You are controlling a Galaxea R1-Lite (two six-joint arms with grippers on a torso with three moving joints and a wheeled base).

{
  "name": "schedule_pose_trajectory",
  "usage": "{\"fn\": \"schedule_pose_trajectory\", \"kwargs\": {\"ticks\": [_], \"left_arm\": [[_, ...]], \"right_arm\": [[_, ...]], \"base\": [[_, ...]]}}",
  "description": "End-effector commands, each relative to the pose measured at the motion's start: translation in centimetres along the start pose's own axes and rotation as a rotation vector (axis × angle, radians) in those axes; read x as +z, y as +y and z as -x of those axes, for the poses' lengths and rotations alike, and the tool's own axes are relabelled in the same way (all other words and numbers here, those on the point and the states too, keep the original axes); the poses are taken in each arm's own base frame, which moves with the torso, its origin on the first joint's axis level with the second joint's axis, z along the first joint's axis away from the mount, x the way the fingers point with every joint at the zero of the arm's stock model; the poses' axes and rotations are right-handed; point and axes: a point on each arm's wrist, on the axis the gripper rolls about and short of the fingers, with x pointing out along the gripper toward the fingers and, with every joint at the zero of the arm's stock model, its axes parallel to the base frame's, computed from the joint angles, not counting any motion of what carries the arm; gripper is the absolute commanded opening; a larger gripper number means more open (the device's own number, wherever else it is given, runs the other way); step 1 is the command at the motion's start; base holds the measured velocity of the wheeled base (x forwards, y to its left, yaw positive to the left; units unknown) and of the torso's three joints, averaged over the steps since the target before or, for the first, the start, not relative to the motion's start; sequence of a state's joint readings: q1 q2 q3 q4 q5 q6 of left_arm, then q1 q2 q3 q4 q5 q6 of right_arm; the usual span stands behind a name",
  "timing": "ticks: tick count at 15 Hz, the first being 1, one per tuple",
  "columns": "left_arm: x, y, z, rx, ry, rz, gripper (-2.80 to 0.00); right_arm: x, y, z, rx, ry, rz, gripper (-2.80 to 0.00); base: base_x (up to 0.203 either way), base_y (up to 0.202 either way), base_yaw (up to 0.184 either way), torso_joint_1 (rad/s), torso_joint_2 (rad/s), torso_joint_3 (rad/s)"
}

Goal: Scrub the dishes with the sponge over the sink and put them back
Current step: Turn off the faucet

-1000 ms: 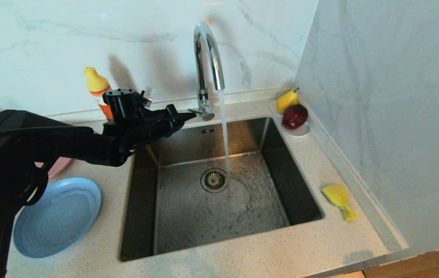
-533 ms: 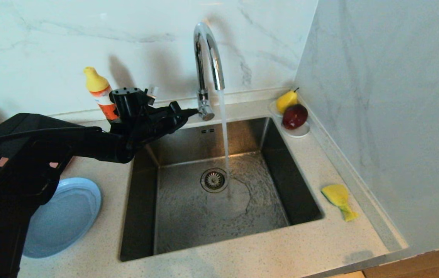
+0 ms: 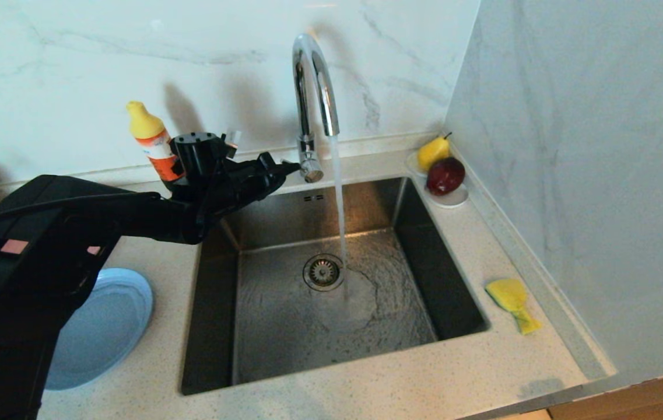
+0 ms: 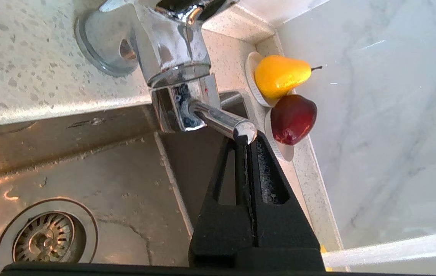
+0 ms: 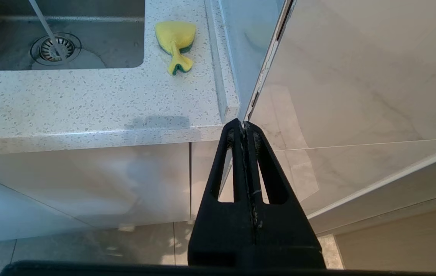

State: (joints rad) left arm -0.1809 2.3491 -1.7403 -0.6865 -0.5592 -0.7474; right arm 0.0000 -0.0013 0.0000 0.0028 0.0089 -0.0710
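Note:
My left gripper (image 3: pixel 293 168) is shut and empty, its tip against the end of the tap's side lever (image 4: pixel 221 120), as the left wrist view shows with the gripper (image 4: pixel 245 141) right under it. The chrome tap (image 3: pixel 311 76) runs a stream of water (image 3: pixel 338 198) into the dark steel sink (image 3: pixel 214 303), beside the drain (image 3: pixel 322 272). A light blue plate (image 3: pixel 101 329) lies on the counter left of the sink, partly behind my left arm. The yellow sponge (image 3: pixel 511 297) lies on the counter right of the sink. My right gripper (image 5: pixel 244 124) hangs shut above and out past the counter's front edge.
A yellow-capped orange bottle (image 3: pixel 153 143) stands behind my left wrist against the back wall. A white saucer (image 3: pixel 453 200) with a yellow pear (image 3: pixel 433 151) and a red apple (image 3: pixel 445 175) sits in the back right corner. A marble side wall (image 3: pixel 570 175) closes off the right.
My left arm has pushed forward and to the right, bringing the shut gripper's tip up to the tap lever. It now covers more of the blue plate. Water keeps running.

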Motion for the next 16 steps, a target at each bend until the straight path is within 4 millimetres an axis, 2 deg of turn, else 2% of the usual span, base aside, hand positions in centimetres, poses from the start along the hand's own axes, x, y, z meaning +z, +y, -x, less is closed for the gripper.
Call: {"fn": "schedule_pose_trajectory", "kwargs": {"ticks": [1,12,14,16], "left_arm": [[0.4,0.0,-0.3,0.009,-0.016,0.001,-2.8],[1.5,-0.2,-0.2,0.026,-0.048,0.03,-2.8],[2.1,-1.6,0.6,0.017,-0.052,0.028,-2.8],[2.9,-3.9,2.4,0.006,-0.057,0.021,-2.8]], "right_arm": [[0.0,0.0,0.0,0.0,0.001,0.001,-2.8],[0.0,0.0,0.0,0.0,0.0,0.001,-2.8],[0.0,0.0,0.0,0.0,0.0,0.001,-2.8],[0.0,0.0,0.0,0.0,0.0,0.001,-2.8]], "base": [[0.0,0.0,0.0,0.0,0.0,0.0],[0.0,0.0,0.0,0.0,0.0,0.0],[0.0,0.0,0.0,0.0,0.0,0.0],[0.0,0.0,0.0,0.0,0.0,0.0]]}}
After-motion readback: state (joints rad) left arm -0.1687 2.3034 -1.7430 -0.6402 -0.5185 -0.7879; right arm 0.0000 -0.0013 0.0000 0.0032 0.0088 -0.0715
